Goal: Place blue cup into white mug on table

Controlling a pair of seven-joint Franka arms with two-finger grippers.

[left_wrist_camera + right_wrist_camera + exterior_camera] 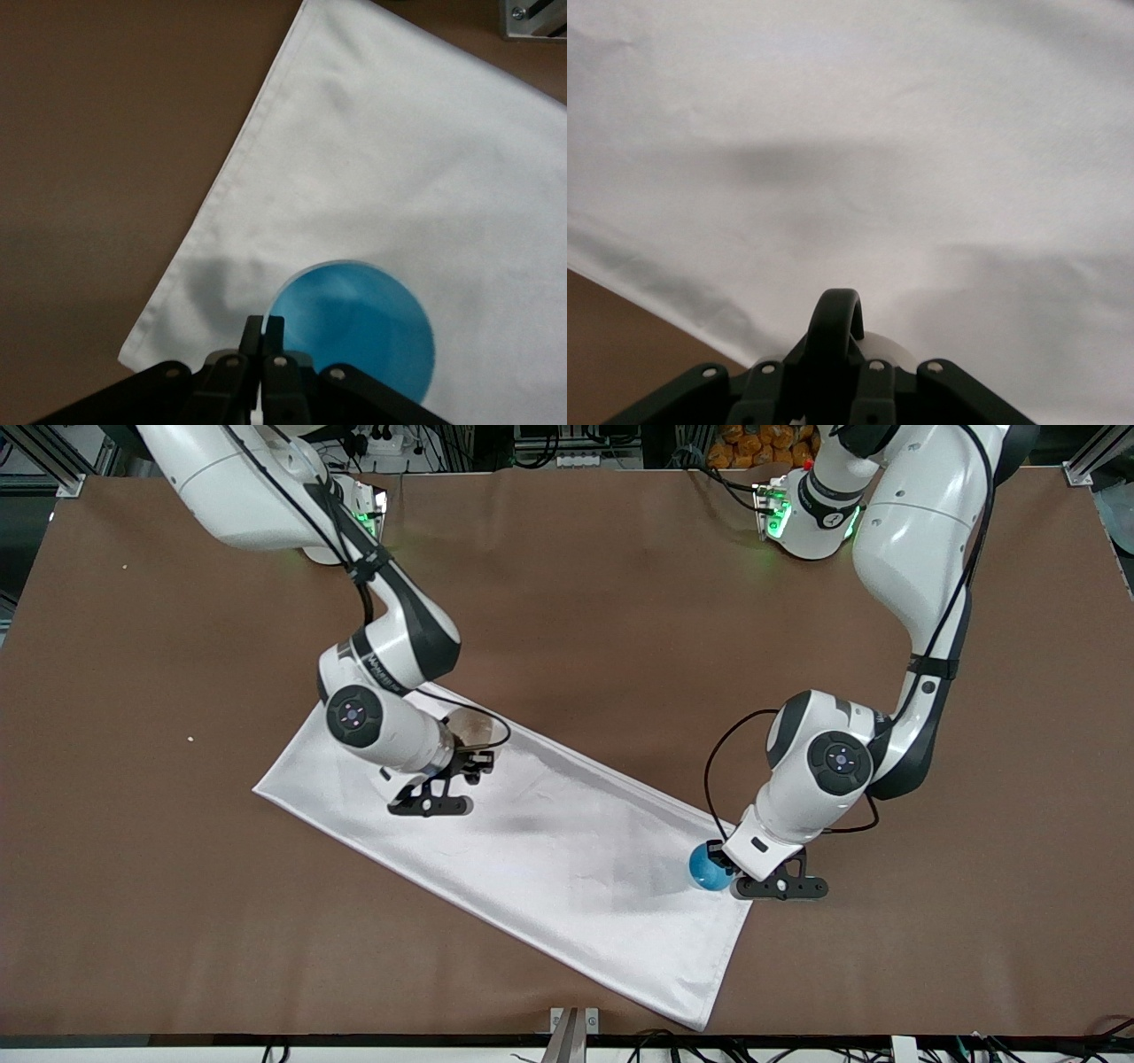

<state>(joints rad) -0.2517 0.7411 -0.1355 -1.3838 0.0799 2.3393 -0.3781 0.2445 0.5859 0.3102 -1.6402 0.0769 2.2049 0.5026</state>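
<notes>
The blue cup (707, 868) is above the edge of the white cloth toward the left arm's end of the table (620, 602). My left gripper (719, 859) is shut on its rim. In the left wrist view the fingers (252, 329) pinch the wall of the blue cup (354, 332), whose open top faces the camera. The white mug (474, 729), cream inside, is above the cloth toward the right arm's end. My right gripper (472, 762) is shut on its black handle. The handle (837, 319) loops up between the jaws in the right wrist view, with a little of the mug (884, 347) showing under it.
A white rectangular cloth (532, 841) lies slanted across the middle of the brown table, and both cups are held above it. A metal bracket (574, 1035) sits at the table's front edge. The arm bases stand along the edge farthest from the front camera.
</notes>
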